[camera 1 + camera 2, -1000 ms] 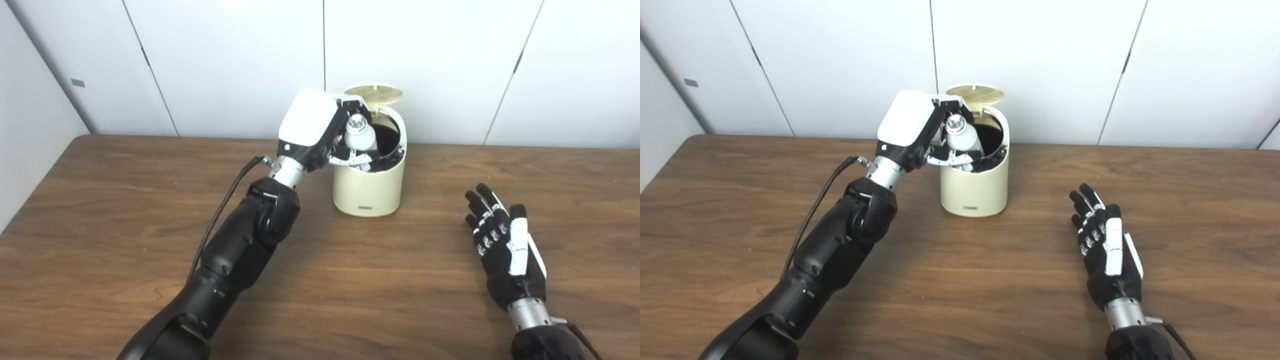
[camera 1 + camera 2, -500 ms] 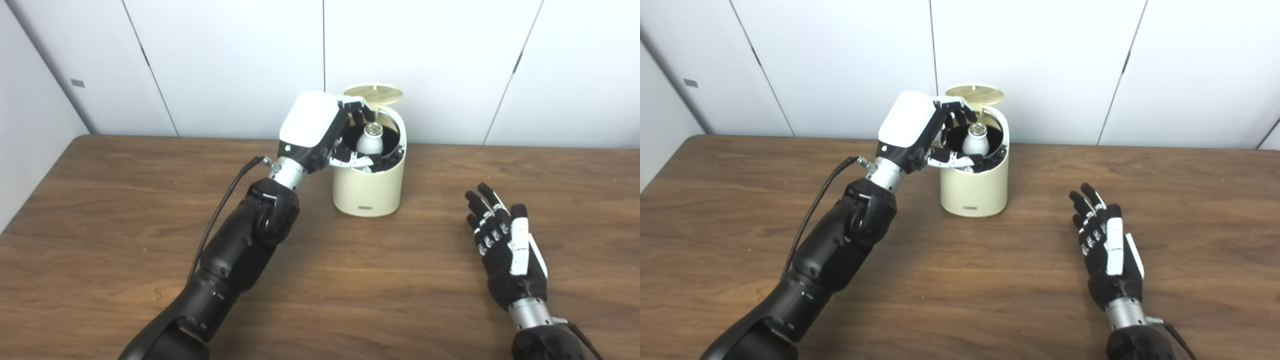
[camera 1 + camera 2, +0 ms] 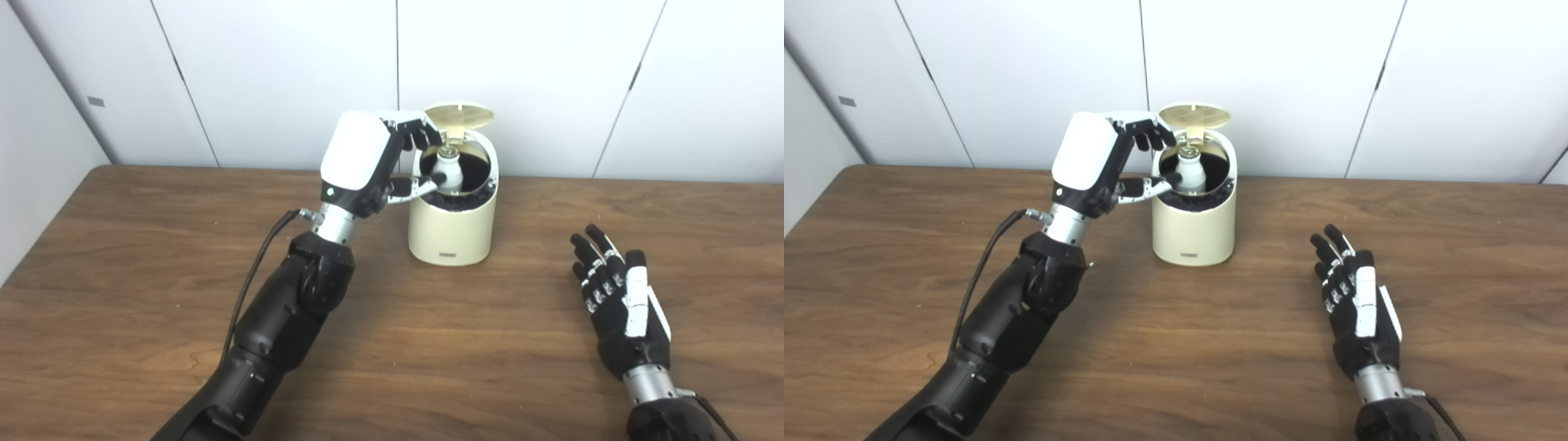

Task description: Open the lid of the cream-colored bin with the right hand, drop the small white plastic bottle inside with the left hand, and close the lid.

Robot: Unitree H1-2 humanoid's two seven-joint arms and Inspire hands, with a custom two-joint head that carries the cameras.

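Note:
The cream-colored bin [image 3: 453, 229] stands at the back of the table with its round lid [image 3: 459, 113] tipped up behind the mouth. The small white plastic bottle [image 3: 449, 173] stands upright inside the bin's dark interior, its cap showing above the rim. My left hand [image 3: 367, 162] hovers just left of the bin's rim, its fingers curled and not holding the bottle. My right hand [image 3: 618, 300] hovers open over the table to the bin's right, palm side up, holding nothing.
A brown wooden table [image 3: 122, 275] carries everything, with white wall panels [image 3: 275, 73] right behind the bin. A black cable [image 3: 257, 257] runs along the left forearm.
The left hand let go of the bottle, which dropped upright into the bin. The hand then drew back to the left of the rim. The right hand stayed still.

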